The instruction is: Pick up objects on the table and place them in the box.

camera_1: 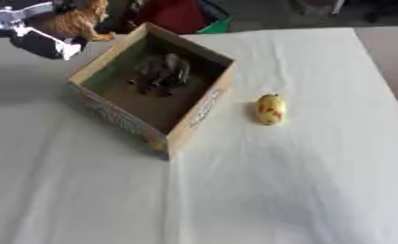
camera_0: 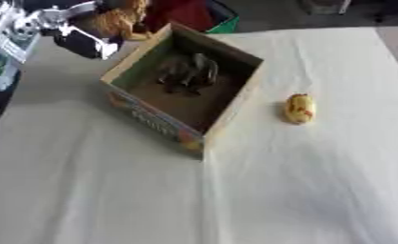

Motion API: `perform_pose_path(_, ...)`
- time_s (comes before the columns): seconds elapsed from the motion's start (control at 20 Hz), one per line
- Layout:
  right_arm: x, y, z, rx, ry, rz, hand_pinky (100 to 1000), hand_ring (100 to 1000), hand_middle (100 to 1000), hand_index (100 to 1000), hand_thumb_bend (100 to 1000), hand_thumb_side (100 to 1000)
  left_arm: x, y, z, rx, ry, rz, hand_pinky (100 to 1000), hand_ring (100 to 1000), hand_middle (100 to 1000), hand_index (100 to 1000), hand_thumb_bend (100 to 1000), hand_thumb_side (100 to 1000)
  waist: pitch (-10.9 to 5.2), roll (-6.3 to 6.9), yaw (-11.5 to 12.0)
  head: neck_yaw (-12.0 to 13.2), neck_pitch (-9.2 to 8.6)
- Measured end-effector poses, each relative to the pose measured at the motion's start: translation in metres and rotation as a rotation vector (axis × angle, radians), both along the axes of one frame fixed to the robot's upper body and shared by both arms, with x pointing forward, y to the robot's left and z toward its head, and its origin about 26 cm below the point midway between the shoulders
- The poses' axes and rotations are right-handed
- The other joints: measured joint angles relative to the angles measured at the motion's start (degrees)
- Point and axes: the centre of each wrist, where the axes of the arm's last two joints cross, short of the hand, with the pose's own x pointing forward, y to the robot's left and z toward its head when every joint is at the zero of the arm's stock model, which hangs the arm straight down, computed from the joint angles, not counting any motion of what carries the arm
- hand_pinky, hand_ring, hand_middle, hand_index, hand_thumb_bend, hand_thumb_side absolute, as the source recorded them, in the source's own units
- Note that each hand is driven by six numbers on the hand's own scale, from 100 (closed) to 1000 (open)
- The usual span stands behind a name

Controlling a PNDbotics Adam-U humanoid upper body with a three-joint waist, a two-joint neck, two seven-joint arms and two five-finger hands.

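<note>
Left eye view: cardboard box (camera_0: 185,90) sits askew on white table (camera_0: 302,190), dark toy (camera_0: 187,71) lying inside. Small yellow toy (camera_0: 300,108) on cloth at box's 3 o'clock, apart from it.

Right eye view: left hand (camera_1: 44,35) at box's 10 o'clock, fingers seemingly curled round orange toy animal (camera_1: 73,21), held above table; blur, hard to confirm.

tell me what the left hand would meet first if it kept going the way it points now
Probably the box. The left hand, curled round an orange-brown toy, sits up-left of the box's far corner and seems aimed toward it; it may be high enough to pass over the rim toward the dark toy inside.
</note>
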Motion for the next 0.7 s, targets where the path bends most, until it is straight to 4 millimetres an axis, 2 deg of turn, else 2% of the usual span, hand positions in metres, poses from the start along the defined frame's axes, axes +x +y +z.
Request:
perform_pose_path(0.2, 0.002, 0.004, 0.004, -0.006, -0.010, 0.027, 697, 1000, 566, 818, 100, 952, 0.005, -0.022, -0.006, -0.023, -0.003, -0.046, 281, 337, 173, 185, 100, 334, 0.40, 0.11, -0.94, 0.48, -0.37)
perform_pose_path(0.35, 0.004, 0.006, 0.006, -0.008, -0.017, 0.045, 697, 1000, 567, 819, 100, 954, 0.009, -0.031, -0.014, -0.030, 0.007, -0.061, 289, 346, 190, 196, 100, 325, 0.75, 0.31, -1.49, 0.83, -0.56)
perform_pose_path(0.7, 0.005, 0.008, 0.007, -0.009, -0.015, 0.063, 697, 1000, 566, 819, 100, 956, 0.021, -0.046, -0.037, -0.037, 0.049, -0.061, 324, 400, 283, 313, 100, 308, 1.40, 0.50, -2.09, 1.35, -0.79)
